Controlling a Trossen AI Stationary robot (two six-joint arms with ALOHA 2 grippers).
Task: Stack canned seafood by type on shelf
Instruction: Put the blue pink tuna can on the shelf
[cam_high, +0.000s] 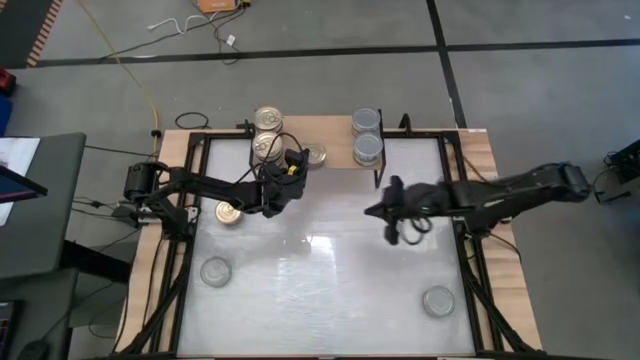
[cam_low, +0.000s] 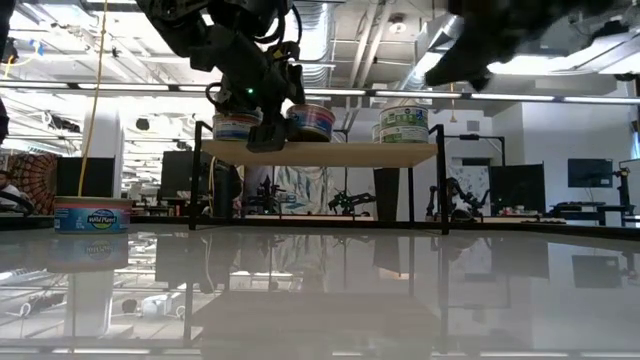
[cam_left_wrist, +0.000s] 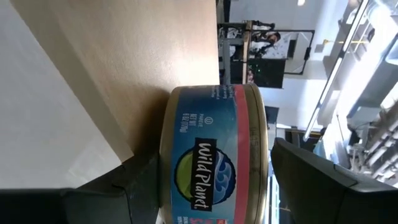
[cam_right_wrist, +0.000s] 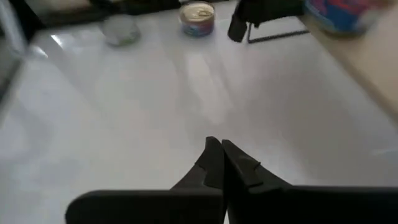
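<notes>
Left gripper (cam_high: 296, 163): I see its fingers spread either side of a gold-lidded can (cam_left_wrist: 214, 155) on the shelf (cam_high: 335, 130) (contact unclear).
Right gripper (cam_right_wrist: 219, 155): clenched empty, over the white tabletop (cam_high: 320, 290).
Shelf stock: silver-lidded cans (cam_high: 367, 136) at the right end.
Loose cans: gold one (cam_high: 229, 212) beside the left arm.

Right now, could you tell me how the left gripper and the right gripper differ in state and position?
The left gripper is at the shelf, its fingers spread on either side of a blue-labelled can standing on the wood; the right gripper hangs over bare tabletop in front of the shelf. The left is open; the right is shut, its fingers pressed together on nothing. Both are dark and two-fingered.
</notes>
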